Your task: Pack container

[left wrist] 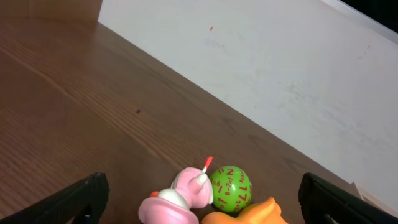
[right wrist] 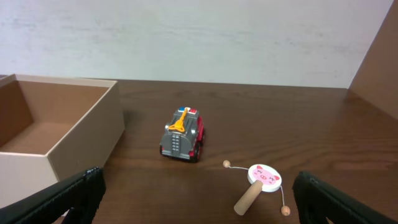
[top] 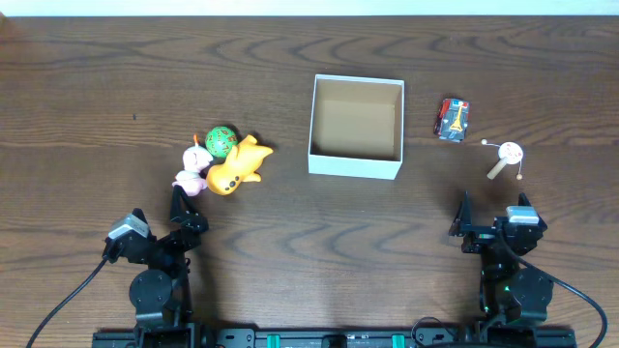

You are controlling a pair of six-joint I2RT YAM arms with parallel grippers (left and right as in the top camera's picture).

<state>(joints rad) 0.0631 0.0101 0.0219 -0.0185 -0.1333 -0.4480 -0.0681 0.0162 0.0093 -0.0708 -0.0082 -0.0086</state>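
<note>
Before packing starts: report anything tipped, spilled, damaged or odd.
Nothing stands out. The container sits upright, empty; pink toy, green ball and orange toy huddle left of it, toy truck and rattle drum right. No damage shows.

My pincer [left wrist: 204, 198] gapes, its dark fingers [left wrist: 81, 199] at the lower corners. Between them on the brown counter [left wrist: 74, 124] huddle a pink toy [left wrist: 177, 200], a green numbered ball [left wrist: 231, 188] touching it, and an orange toy [left wrist: 249, 215] cut off below. A white wall [left wrist: 280, 68] rises beyond.

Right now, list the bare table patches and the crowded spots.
Bare: between the container and the orange toy, and in front of the container. Crowded: orange toy, green ball and pink toy bunched together.
</note>
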